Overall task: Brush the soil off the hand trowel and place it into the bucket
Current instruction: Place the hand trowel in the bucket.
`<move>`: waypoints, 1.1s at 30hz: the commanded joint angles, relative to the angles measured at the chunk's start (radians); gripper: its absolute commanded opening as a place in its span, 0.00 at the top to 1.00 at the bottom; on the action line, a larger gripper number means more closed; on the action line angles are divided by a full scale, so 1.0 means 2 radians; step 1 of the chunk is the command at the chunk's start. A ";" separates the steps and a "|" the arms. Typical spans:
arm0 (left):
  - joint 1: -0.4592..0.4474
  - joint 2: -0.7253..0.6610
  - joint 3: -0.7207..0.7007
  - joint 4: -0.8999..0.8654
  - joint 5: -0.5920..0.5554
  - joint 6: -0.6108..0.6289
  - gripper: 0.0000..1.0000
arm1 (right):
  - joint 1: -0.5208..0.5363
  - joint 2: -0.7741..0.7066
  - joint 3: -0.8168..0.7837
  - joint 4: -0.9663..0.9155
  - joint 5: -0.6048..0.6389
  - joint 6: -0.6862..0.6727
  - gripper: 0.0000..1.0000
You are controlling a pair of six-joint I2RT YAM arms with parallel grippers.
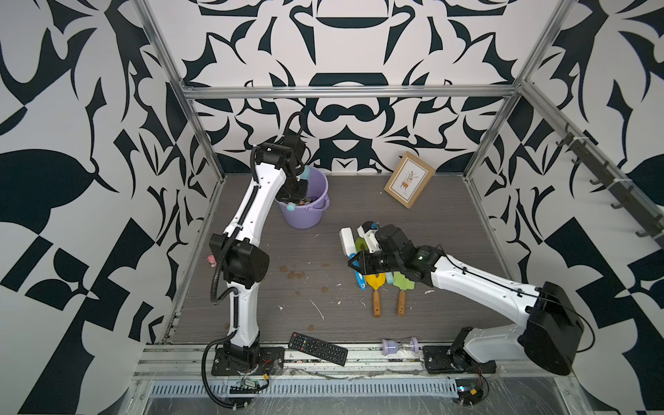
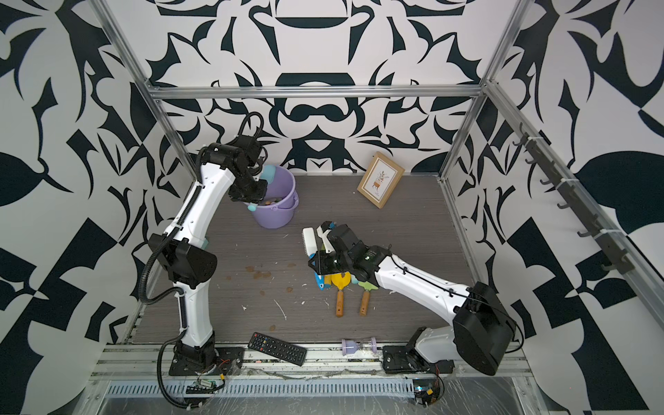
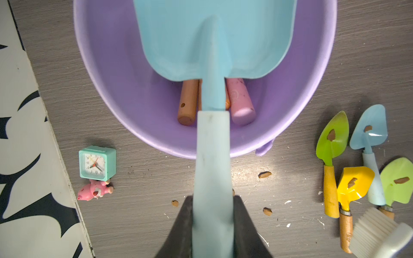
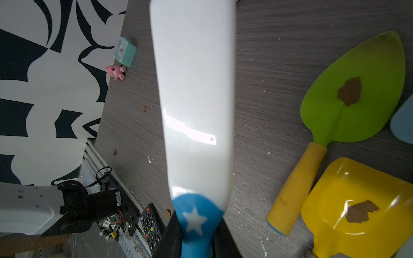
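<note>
In the left wrist view, the left fingers (image 3: 178, 230) are seen pinching the handle of the held trowel (image 3: 214, 44), one finger on each side. Its pale blue blade looks clean and reaches beyond the fingertips over the open bucket (image 3: 107, 96). The handle crosses the rim nearest to the fingers, and whether it touches that rim cannot be told. If it is let go here, it is judged that the trowel could tip back over the rim, because much of the handle hangs outside. Under the blade two handles are counted plainly, and a third is half hidden. To one side of the fingers four dirty trowels (image 3: 333, 143) lie on the table (image 3: 134, 212), each with one clump of soil (image 3: 331, 135). Three loose crumbs are counted near the fingers. On the other side one clock (image 3: 97, 163) and one pink toy (image 3: 93, 192) are found

In the right wrist view, the right fingers (image 4: 168, 239) are closed on the blue end of one brush (image 4: 196, 89), whose white back runs out beyond the fingertips. Two soiled blades lie just beside it, so a wide sweep might push them or scatter soil

In both top views one bucket is counted at the left fingers and four trowels beside the right fingers. One remote (image 1: 318, 348), one picture frame (image 1: 409, 179) and one sand timer (image 1: 399, 346) lie well apart from both
</note>
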 commanded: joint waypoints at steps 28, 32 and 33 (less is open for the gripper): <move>-0.157 -0.325 -0.452 0.394 0.096 -0.184 0.17 | -0.001 -0.088 0.006 -0.046 -0.054 -0.048 1.00; -0.201 -0.334 -0.519 0.428 0.065 -0.209 0.16 | -0.001 -0.096 0.005 -0.051 -0.073 -0.045 1.00; -0.203 -0.334 -0.526 0.431 0.066 -0.212 0.16 | -0.001 -0.098 0.003 -0.051 -0.078 -0.044 1.00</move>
